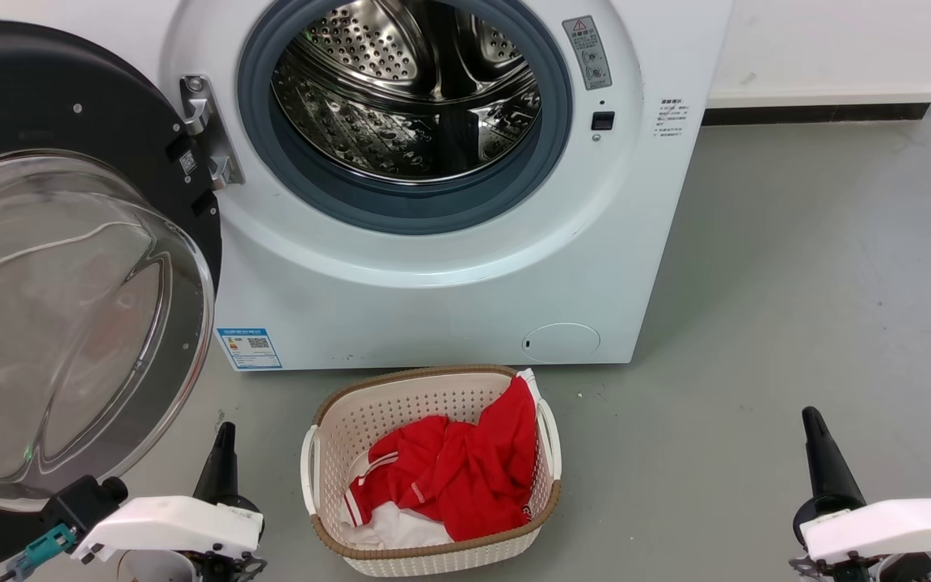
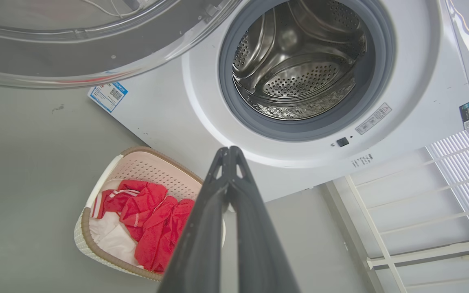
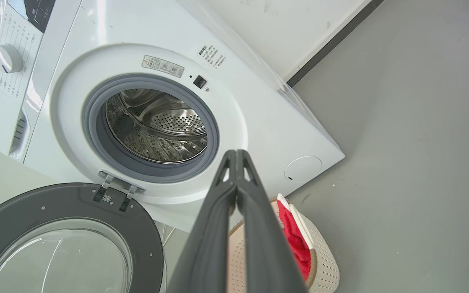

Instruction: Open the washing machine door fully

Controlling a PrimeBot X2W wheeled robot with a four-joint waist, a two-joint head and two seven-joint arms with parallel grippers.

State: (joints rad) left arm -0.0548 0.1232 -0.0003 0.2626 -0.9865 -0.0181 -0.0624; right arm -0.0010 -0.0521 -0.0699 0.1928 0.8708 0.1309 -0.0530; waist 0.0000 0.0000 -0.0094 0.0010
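The washing machine door (image 1: 61, 283) stands swung wide at nine o'clock of the washing machine (image 1: 433, 291). The left gripper (image 2: 228, 151) and the right gripper (image 3: 236, 154) are pressed together, empty.

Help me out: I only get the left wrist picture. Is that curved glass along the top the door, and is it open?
Observer: Yes. In the head view the washing machine door hangs open on a metal hinge at the left of the washing machine, leaving the porthole uncovered.
Operator: What is the other arm doing?
Observer: The right gripper is low at the right above the grey floor, fingers together, holding nothing.
Operator: Any knobs on the machine?
Observer: The right wrist view shows a white dial on its control panel.
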